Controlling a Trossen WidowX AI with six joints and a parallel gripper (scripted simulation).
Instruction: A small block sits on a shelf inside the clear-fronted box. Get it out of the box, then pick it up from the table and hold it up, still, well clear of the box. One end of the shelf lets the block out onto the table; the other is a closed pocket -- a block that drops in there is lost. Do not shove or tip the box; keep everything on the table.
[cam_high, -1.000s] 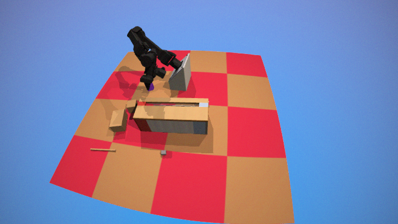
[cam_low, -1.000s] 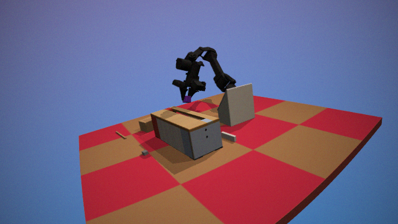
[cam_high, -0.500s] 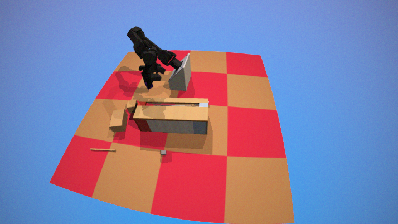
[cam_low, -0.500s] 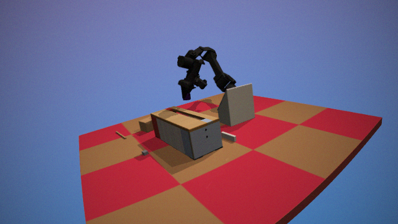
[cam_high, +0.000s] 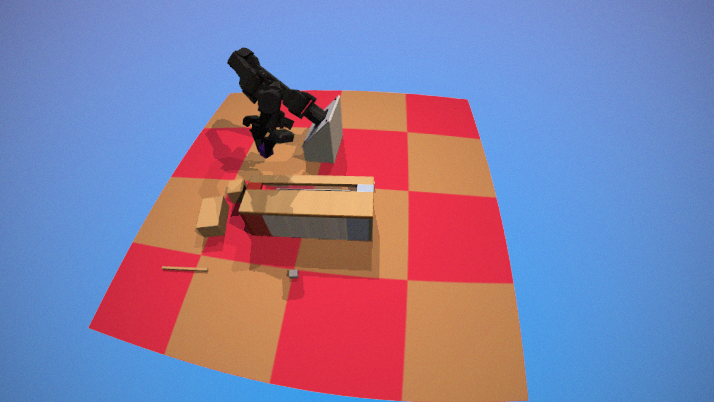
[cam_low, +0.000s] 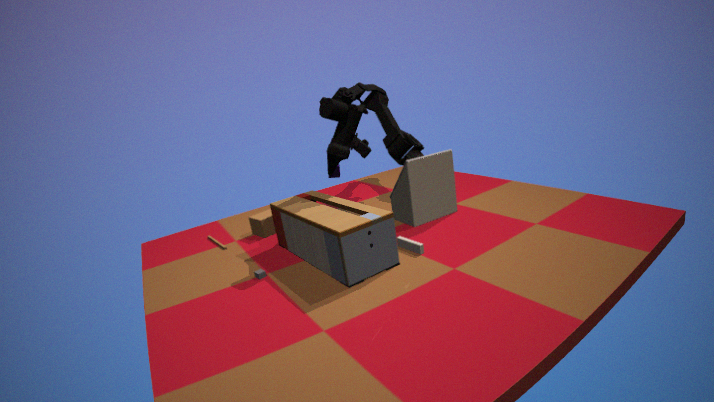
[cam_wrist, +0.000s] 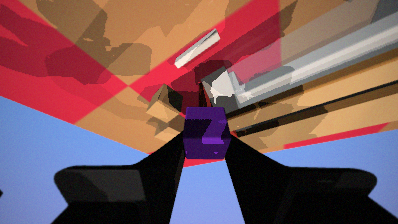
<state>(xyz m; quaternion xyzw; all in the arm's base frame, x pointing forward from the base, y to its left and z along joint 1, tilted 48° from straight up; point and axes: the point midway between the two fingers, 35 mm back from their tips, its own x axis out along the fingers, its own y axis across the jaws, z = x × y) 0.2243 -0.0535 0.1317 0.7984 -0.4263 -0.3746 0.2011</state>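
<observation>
The small purple block (cam_high: 262, 149) (cam_low: 334, 172) (cam_wrist: 206, 133) is between my fingertips. My gripper (cam_high: 265, 150) (cam_low: 333, 171) (cam_wrist: 204, 134) is shut on it, with a black finger on each side in the wrist view. The block is up in the air, clear of the table and outside the box. The box (cam_high: 307, 204) (cam_low: 310, 212) stands upright, with a wooden top that has a long slot. In the top view the gripper shows behind the box's left part, apart from it. The shelf inside cannot be made out.
Wooden blocks (cam_high: 211, 216) (cam_low: 261, 226) stand by the box's left end. A thin stick (cam_high: 184, 269) (cam_low: 217, 242) and a small grey cube (cam_high: 293, 273) (cam_low: 259, 274) lie in front. A white bar (cam_low: 410, 245) (cam_wrist: 197, 48) lies behind the box. The grey wedge mount (cam_high: 325, 142) (cam_low: 432, 190) holds the arm.
</observation>
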